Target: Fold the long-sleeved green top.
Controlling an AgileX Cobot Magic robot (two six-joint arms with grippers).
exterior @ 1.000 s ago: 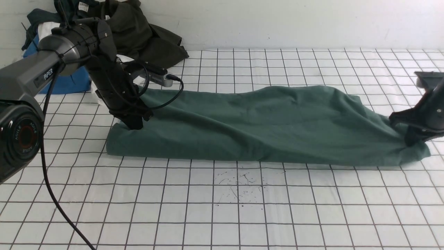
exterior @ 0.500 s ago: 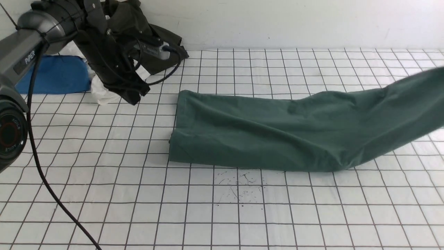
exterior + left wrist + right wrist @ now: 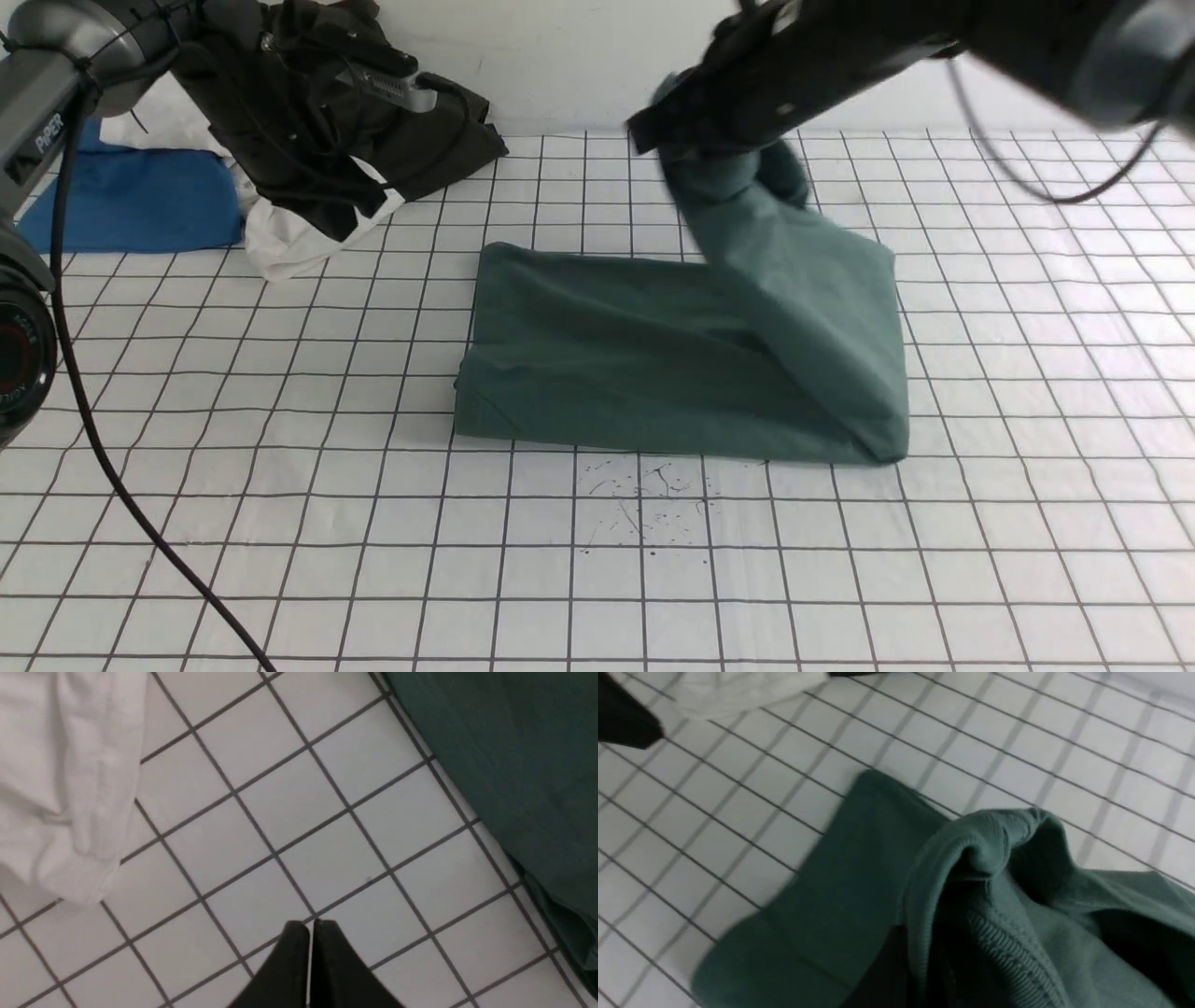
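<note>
While front view blurs it, right fingers [image 3: 883,977] pinching green top [image 3: 840,896], ribbed edge.

right end effector [image 3: 667,149] blurred, tips under green top [image 3: 644,359]

wall [image 3: 560,56]: plain white | tabletop [image 3: 934,579]: white with dark grid lines, small dark specks [image 3: 644,492] | light: even
</note>
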